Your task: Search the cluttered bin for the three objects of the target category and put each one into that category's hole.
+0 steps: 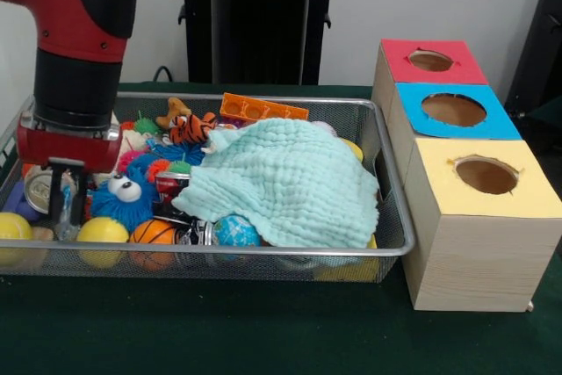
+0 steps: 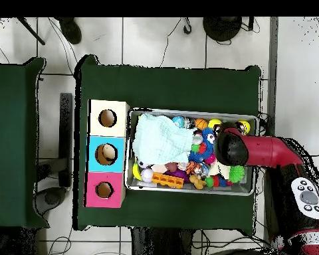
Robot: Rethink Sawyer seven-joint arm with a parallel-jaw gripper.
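The silver wire-mesh bin point(image 1: 263, 254) lies on the green table, full of toys; it also shows in the overhead view point(image 2: 195, 111). The blue-framed hole point(image 1: 453, 110) is in the middle of three wooden boxes to the right of the bin, and also shows from above point(image 2: 106, 154). My gripper point(image 1: 67, 208) is down inside the bin's left end, its fingers apart among the toys beside a silver can point(image 1: 39, 189). In the overhead view the red arm point(image 2: 255, 151) hides the gripper.
A pale green cloth point(image 1: 290, 182) covers the bin's middle and right. A blue fuzzy toy with eyes point(image 1: 123, 195), a tiger point(image 1: 189, 127), an orange block point(image 1: 262, 109), a yellow ball point(image 1: 101, 233) and a basketball point(image 1: 154, 234) are in the bin. The red-framed point(image 1: 430, 61) and yellow-framed point(image 1: 486, 175) holes flank the blue one.
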